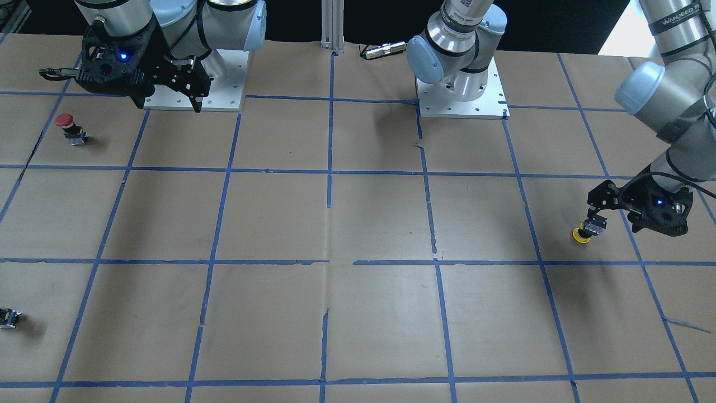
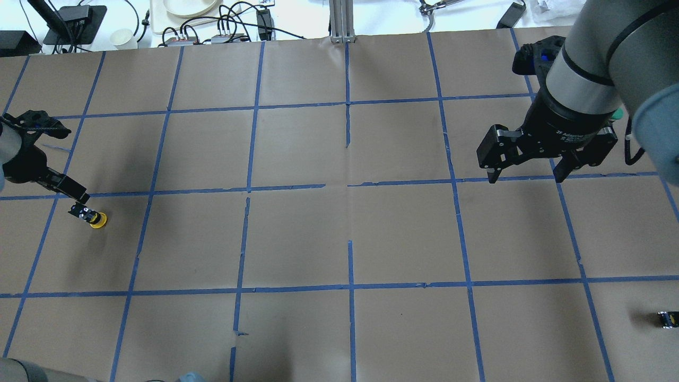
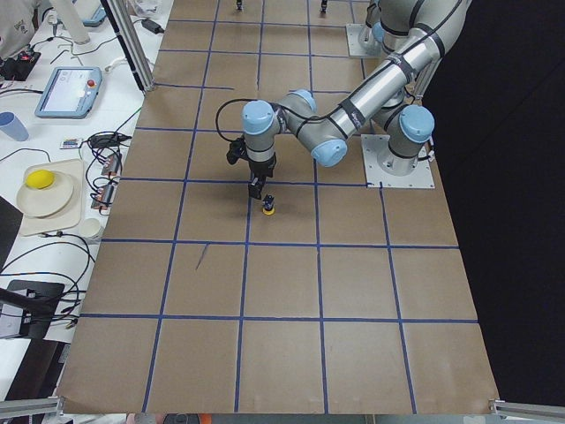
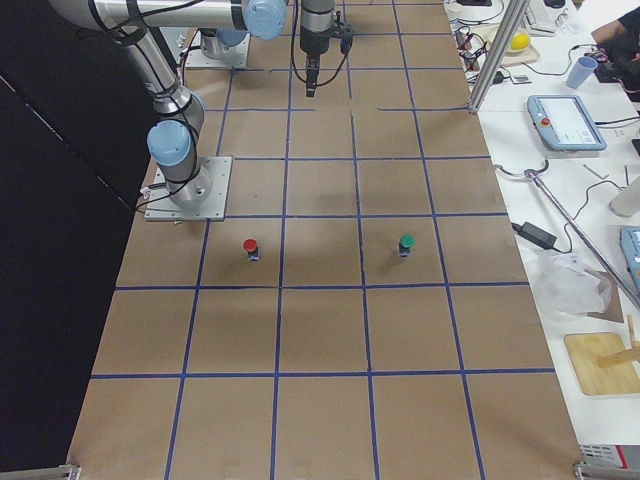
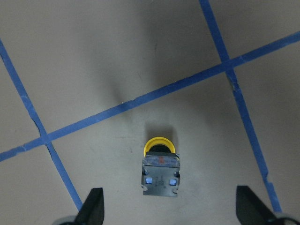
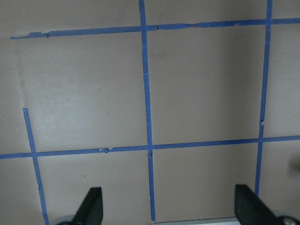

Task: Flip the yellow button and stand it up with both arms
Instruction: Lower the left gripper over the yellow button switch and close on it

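Observation:
The yellow button (image 1: 584, 230) rests cap-down on the paper-covered table, its black and silver body (image 5: 160, 176) pointing up and slightly tilted. It also shows in the overhead view (image 2: 94, 217) and the exterior left view (image 3: 268, 208). My left gripper (image 1: 593, 217) hovers right over it, open, with one fingertip (image 5: 93, 206) on each side and apart from the body. My right gripper (image 2: 525, 175) is open and empty, held high above the table near its own base, far from the button. Its fingertips (image 6: 93, 206) frame only bare paper and blue tape.
A red-capped button (image 1: 68, 127) stands near the right arm's base. A green-capped button (image 4: 405, 243) stands further out. The red-capped button's body shows at the overhead view's right edge. Blue tape lines grid the brown paper. Cables and devices line the far edge.

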